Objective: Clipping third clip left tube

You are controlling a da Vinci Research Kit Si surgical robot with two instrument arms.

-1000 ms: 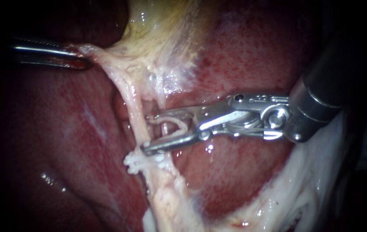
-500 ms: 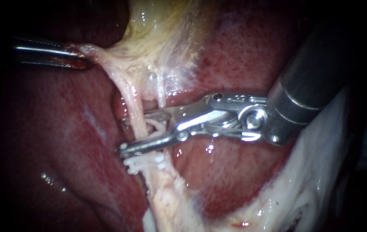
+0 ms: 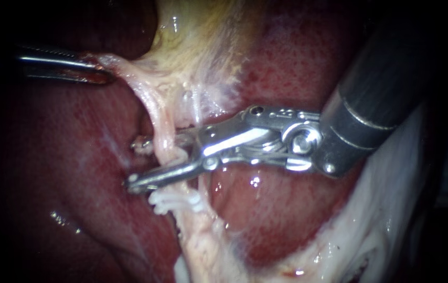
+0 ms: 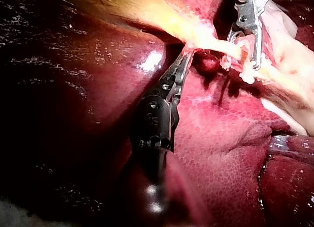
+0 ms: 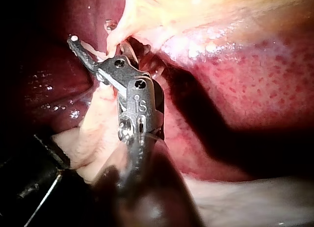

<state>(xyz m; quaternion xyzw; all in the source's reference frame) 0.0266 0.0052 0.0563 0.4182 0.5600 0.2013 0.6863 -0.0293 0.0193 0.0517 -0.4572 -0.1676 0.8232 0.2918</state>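
Endoscope view, nearest first.

Right instrument (image 3: 136, 162): enters from upper right, dark shaft closest to the lens, metal wrist next, then reaches leftward over the liver (image 3: 287, 209). Jaws apart with a clear gap, nothing clamped. Straddles the left tube (image 3: 162, 123), with the upper jaw behind it, the lower jaw in front and both tips poking out past its left edge.

Left tube: between the open jaws, crossing them well short of the tips and ahead of the hinge. Runs from upper left down toward lower middle. Actual contact between jaws and tube: cannot tell.

White clips (image 3: 174, 199): on the same tube, just below the lower jaw. Touching it or not: unclear.

Thin pale strand (image 3: 196, 110): just right of the left tube, dropping behind the jaws near the hinge.

Farther back, left instrument (image 3: 100, 73): in from the left edge, jaws closed on a pale flap (image 3: 121, 65) at the tube's upper end. Flap stretched out toward the left, joined to the yellowish gallbladder (image 3: 203, 36) above.

Right wrist view: same gap, one jaw tip sticking out beyond pale tissue, other jaw mostly hidden behind it.

Left wrist view: own jaws pinched on yellowish tissue straight ahead. Beyond them, right instrument's jaws on either side of the tube, white clips just beside one jaw tip.
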